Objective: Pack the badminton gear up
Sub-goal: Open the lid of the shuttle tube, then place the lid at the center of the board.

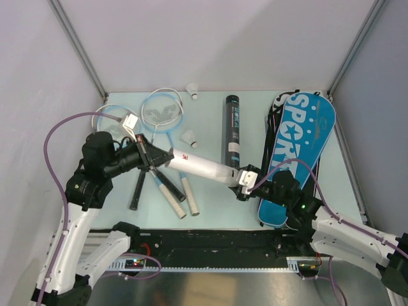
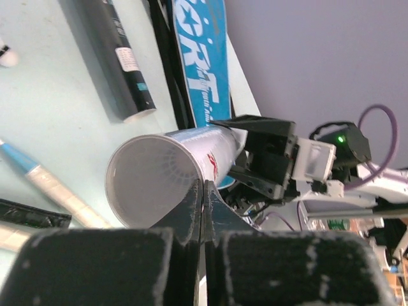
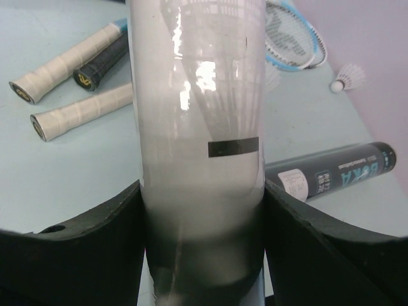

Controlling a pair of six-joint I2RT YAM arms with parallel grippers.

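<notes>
Loading shuttlecocks looks to be the step in hand. The right gripper clamps one end of the white tube, holding it off the table. The tube's open mouth sits right at the left gripper, whose fingers are pressed together with nothing visible between them. The next move is probably to reopen and fetch the loose shuttlecock just beyond the left gripper.
</notes>
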